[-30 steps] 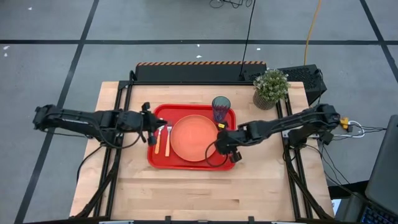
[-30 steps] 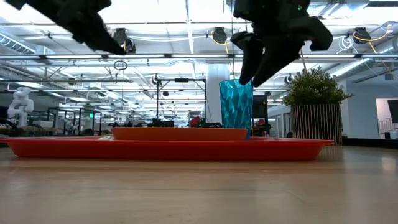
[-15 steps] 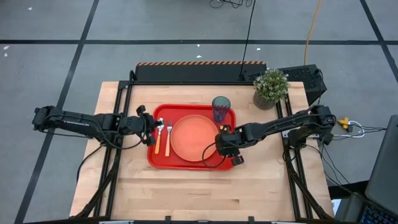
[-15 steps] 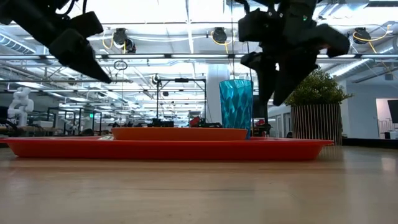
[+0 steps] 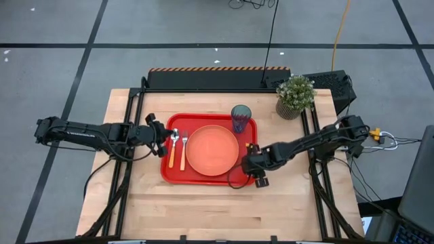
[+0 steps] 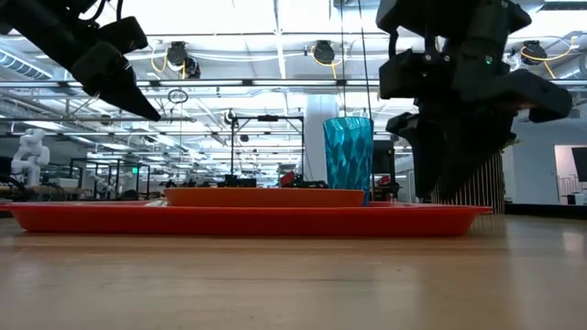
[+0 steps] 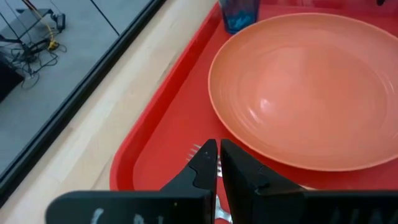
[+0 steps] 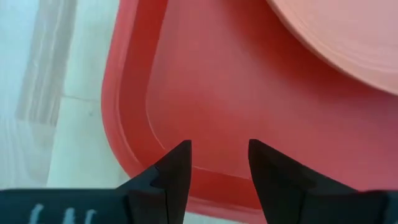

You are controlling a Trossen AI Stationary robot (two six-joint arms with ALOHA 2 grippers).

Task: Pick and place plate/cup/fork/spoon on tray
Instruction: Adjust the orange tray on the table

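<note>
All 4 items are seen on the tray (image 5: 203,177), so the task is judged complete. The fork (image 5: 183,150) and spoon (image 5: 173,148) lie just beside the left end effector (image 5: 165,142), nearly closed and empty; the plate (image 5: 212,150) and cup (image 5: 241,118) lie beyond the right end effector (image 5: 253,168), parted and empty.

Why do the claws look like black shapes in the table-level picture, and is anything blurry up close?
Low view: bright ceiling lights behind turn the right claw and the left claw into dark silhouettes, while the cup glows teal. Right wrist view: the plate and tray look soft, being very near the lens. Left wrist view: a pale sheen lies on the plate.
</note>
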